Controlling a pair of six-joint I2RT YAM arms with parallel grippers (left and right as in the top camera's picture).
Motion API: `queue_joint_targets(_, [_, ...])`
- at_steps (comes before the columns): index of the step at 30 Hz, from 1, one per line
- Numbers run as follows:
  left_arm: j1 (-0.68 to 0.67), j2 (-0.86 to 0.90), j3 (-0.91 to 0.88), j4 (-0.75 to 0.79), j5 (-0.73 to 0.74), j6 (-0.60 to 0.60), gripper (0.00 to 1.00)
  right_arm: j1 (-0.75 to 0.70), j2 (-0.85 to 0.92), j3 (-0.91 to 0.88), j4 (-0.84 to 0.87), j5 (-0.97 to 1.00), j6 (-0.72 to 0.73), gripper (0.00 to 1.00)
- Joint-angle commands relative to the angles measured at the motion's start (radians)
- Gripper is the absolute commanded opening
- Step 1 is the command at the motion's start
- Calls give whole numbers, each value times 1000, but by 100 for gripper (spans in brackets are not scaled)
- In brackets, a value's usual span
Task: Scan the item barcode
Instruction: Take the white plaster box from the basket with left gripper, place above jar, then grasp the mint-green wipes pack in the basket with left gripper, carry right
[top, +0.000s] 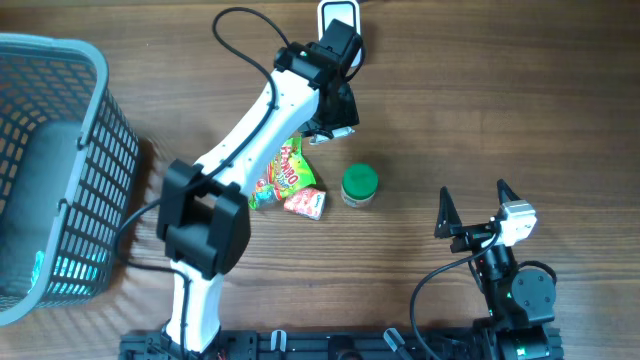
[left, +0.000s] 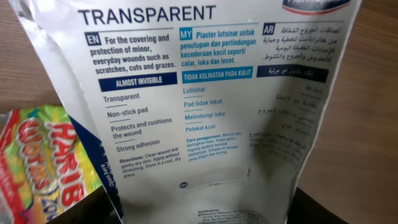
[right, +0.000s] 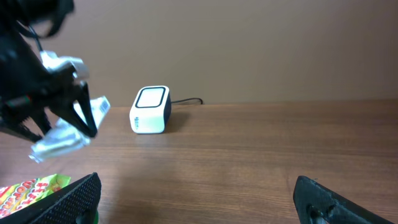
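plaster packet (left: 211, 112) aloft in outstretched left gripper (right: 62, 121)

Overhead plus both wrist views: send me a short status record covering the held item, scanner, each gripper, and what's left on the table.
held item: plaster pouch, off the table, printed text facing the left wrist camera
left gripper: part open around the pouch
scanner: white, at the far edge, pouch near it but apart
right gripper: open, empty, on the near side
on table: Haribo bag, red packet, green-lidded jar
basket: left edge
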Motion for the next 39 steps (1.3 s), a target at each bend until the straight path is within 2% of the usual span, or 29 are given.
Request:
queue_joint_targets(1, [3,93,1,43,-29,-12,63,2,-6,-5,4,-5,-18,100])
queue_joint_targets(5, [-25,159,-21,50,-10,-66,63,2,-6,-5,4,-5,-18,100])
queue_joint_targets(11, [-116,160,-31,126,-10,-114,70,2,-6,-5,4,-5,-18,100])
queue_joint_targets(20, [-208,160,-31,215,-23,-105,74,2,-6,-5,4,-5,-18,100])
queue_joint_targets(21, [-209,157,-29,214,-43,-105,77,2,-6,-5,4,-5,-18,100])
queue_joint_targets(22, [-203,145,-28,211,-66,-100,89,2,-6,-5,4,-5,-18,100])
queue_joint_targets(23, [-189,117,-21,194,-98,-77,100,2,-6,-5,4,-5,-18,100])
queue_joint_targets(26, [-137,-22,48,16,-201,-63,100,2,-6,-5,4,-5,-18,100])
queue_joint_targets(27, [-118,-109,56,-57,-201,-33,100,2,-6,-5,4,-5,-18,100])
queue_joint_targets(32, [-13,-411,56,-311,-208,-56,100,2,-6,-5,4,-5,-18,100])
queue_joint_targets(36, [148,-597,56,-481,-208,-83,100,2,-6,-5,4,-5,-18,100])
queue_joint_targets(39, [353,-716,56,-520,-270,-108,100,2,-6,-5,4,-5,-18,100])
